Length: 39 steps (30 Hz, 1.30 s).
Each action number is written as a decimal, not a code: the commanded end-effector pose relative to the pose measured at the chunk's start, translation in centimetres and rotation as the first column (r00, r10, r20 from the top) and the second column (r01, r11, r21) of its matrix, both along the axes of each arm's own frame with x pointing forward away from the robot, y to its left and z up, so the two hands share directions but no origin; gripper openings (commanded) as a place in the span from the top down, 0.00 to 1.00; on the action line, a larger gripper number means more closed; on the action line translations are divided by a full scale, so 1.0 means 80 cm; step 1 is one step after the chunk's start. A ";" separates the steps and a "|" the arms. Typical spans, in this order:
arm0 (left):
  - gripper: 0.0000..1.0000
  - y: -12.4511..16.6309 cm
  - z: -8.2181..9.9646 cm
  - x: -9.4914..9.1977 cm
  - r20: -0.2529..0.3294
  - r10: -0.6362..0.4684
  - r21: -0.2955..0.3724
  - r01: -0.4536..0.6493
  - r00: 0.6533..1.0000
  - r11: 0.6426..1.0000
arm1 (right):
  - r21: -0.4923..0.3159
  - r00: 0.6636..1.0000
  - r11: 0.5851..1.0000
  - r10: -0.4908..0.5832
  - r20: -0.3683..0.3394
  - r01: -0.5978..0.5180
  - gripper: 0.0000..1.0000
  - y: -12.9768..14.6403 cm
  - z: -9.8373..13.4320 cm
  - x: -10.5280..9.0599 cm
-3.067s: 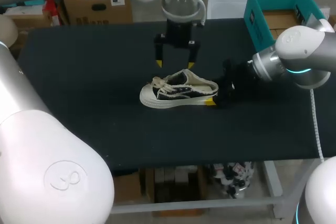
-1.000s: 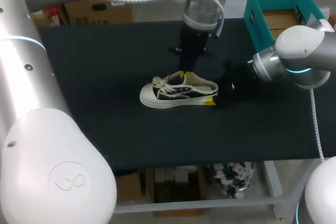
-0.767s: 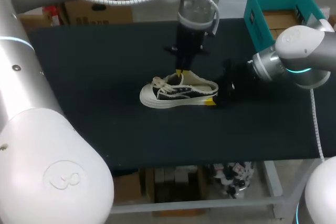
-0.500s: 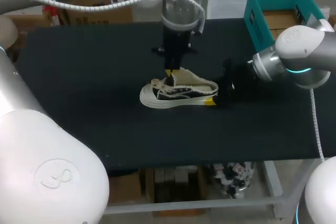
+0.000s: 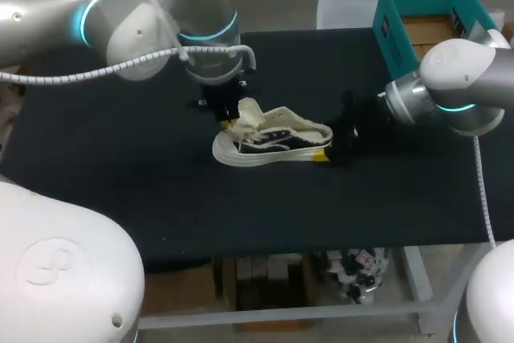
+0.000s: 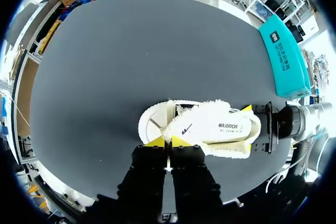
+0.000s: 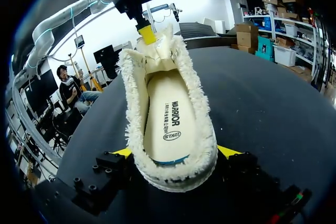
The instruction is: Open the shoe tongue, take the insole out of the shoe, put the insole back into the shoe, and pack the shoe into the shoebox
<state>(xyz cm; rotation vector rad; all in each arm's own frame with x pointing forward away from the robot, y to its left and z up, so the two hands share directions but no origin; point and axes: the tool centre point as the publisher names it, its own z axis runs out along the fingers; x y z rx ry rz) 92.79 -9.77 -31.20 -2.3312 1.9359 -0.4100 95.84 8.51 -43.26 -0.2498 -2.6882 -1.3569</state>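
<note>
Shoe [image 5: 273,140]: one; left claw [image 6: 167,141] pinches tongue [image 7: 157,51] (raised); right claw [image 7: 176,152] clamps heel [image 7: 173,174]; one insole [image 7: 168,114] inside; one shoebox [image 5: 391,30].

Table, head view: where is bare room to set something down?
Bare table lies between the shoe and the near edge, and left of the toe. Crowded mid-table: left fingers pinch the tongue, right fingers clamp the heel; shoebox at far right.
</note>
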 end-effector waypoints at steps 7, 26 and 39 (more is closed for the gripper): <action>0.67 0.020 0.021 0.011 0.031 -0.203 -0.301 0.202 0.979 0.932 | 0.001 1.000 1.000 0.005 -0.004 -0.005 1.00 0.003 -0.018 -0.002; 1.00 -0.056 0.114 0.039 0.018 -0.785 -0.157 0.777 0.620 0.610 | 0.001 1.000 1.000 0.005 -0.004 -0.005 1.00 0.003 -0.018 -0.002; 1.00 -0.103 0.106 0.028 -0.128 -0.983 0.028 0.990 -0.134 -0.139 | 0.001 1.000 1.000 0.005 -0.004 -0.005 1.00 0.003 -0.018 -0.002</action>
